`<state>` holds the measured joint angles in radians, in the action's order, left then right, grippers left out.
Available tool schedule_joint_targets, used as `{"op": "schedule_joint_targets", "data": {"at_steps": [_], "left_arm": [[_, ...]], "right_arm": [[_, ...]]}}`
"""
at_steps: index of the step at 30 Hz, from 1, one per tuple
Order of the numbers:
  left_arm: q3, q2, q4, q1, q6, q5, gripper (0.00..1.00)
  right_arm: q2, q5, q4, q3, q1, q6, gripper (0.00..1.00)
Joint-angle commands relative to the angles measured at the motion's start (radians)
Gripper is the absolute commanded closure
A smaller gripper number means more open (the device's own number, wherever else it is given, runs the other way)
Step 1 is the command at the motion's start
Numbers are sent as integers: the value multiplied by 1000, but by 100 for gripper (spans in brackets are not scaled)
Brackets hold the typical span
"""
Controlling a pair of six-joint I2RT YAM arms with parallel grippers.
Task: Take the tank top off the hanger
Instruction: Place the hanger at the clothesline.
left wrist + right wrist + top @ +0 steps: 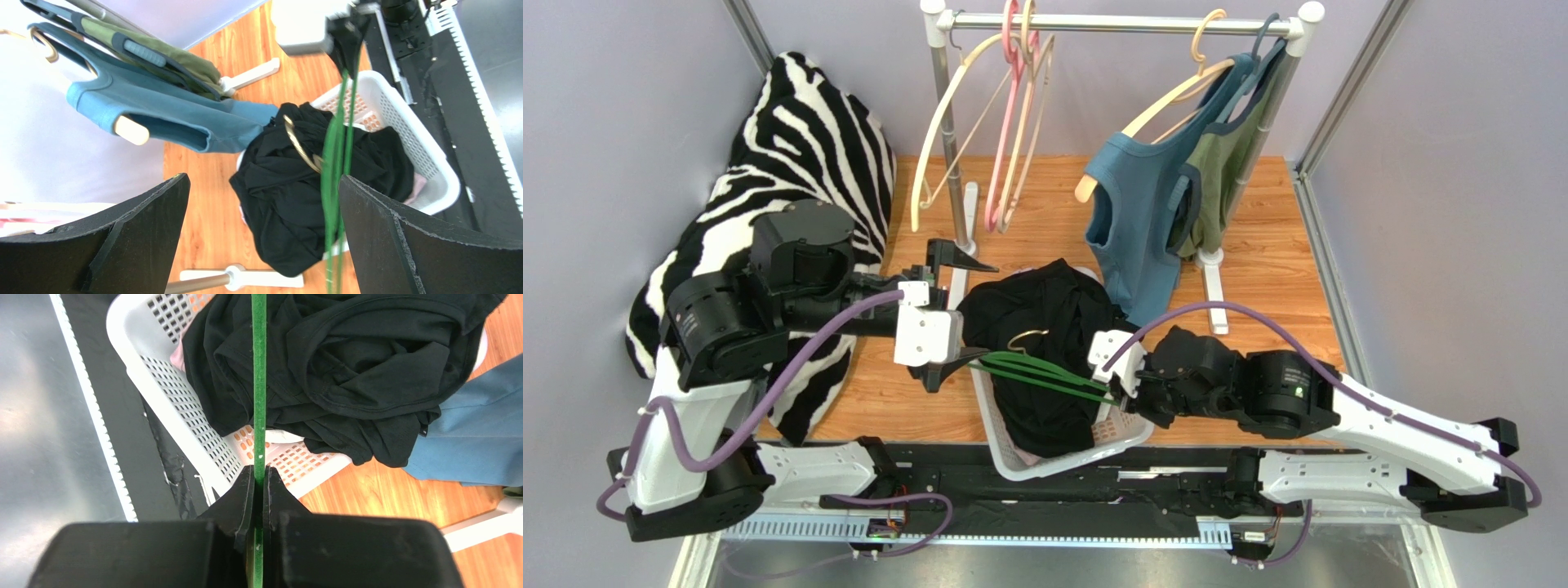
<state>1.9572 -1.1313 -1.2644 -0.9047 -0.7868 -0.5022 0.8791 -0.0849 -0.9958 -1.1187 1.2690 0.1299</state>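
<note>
Black claw, right: pressed together on the green hanger — the thin bar is pinched edge-on between the pads.
Left claw: spread wide, holding nothing; it hangs just beside the heap with its jaws facing it.
Green hanger: held up in the air above the cloth, its gold hook clear of the folds.
Black tank top: bunched in the white basket, spilling over the far rim. No strap loops the bar.
Step in hand (judgement): passing the hanger, already free of the garment, to the left claw.
How to do it well: hold the right pinch firm and keep the bar steady, clear of the heap. The left claw should take hold of the green hanger's free end.
Risk: the hanger may fall if the right claw opens too soon.
Surface: wooden table, with the basket at its near edge between the two arms.
Room: a rail at the back carries a blue tank top and an olive top on hangers, plus bare hangers. Zebra-print cloth is heaped at the left. Pale walls stand all round.
</note>
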Motion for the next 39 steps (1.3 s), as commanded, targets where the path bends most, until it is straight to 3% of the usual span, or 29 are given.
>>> {"op": "schedule_joint_targets", "data": {"at_steps": [1,7,24,39], "left_arm": [[-15,-51,98,-48,32,68,1],[-6,-107,143,-76,104,44,1],[-60,-107,48,-97,71,-38,1],[-175,-108,59,-145,-8,185,1]], "right_arm": [[30,-85,31,-49,50,34,100],[73,-121,46,-62,84,43,100],[98,-144,56,-52,95,56,100],[115,-173,26,-96,133,50,100]]}}
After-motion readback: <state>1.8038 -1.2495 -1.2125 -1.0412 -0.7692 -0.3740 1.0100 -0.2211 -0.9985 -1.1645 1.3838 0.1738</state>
